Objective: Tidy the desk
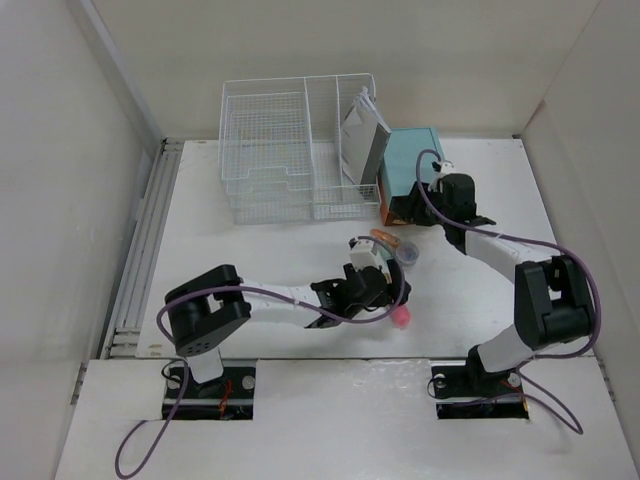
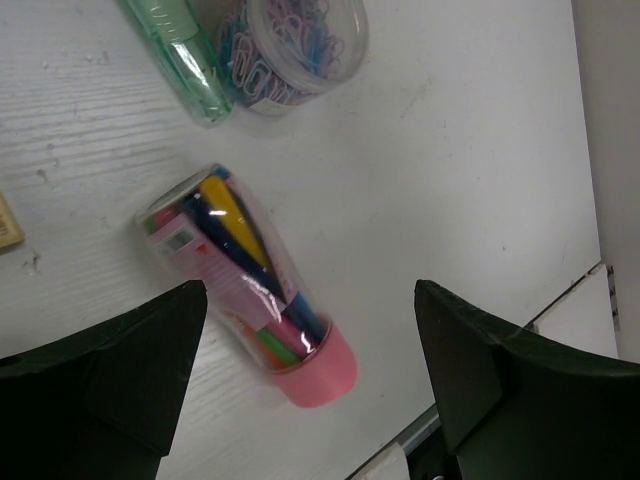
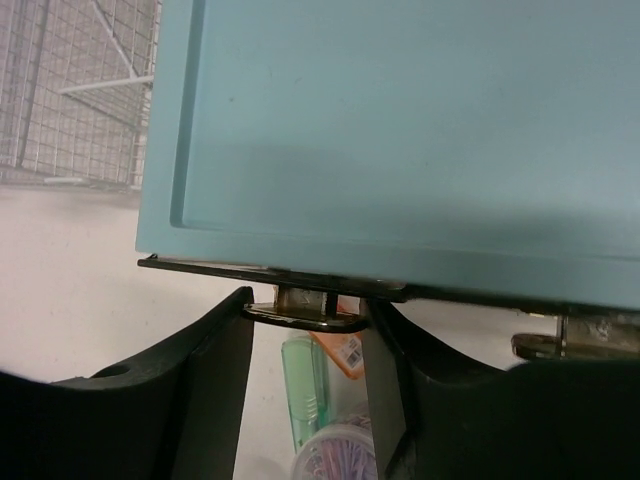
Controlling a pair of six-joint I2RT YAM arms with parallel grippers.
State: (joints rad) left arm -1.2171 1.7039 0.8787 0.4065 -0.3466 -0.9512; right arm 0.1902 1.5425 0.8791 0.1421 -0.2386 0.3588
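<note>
The white desk [image 1: 250, 260] holds loose stationery near its middle. A clear tube of coloured markers with a pink cap [image 2: 250, 290] lies on its side; its cap shows in the top view [image 1: 401, 317]. My left gripper [image 2: 312, 385] is open above it, one finger on each side of the cap end, and shows in the top view [image 1: 385, 300]. My right gripper [image 3: 305, 335] is shut on the black handle [image 3: 305, 316] of the teal drawer box [image 3: 400, 130], low on its front [image 1: 430, 200].
A green stapler-like item [image 2: 180, 55] and a round tub of paper clips [image 2: 295, 45] lie just beyond the tube. An orange packet [image 3: 340, 350] lies by the drawer box. A white wire-mesh basket [image 1: 290, 150] stands at the back, left of the teal box [image 1: 405, 160].
</note>
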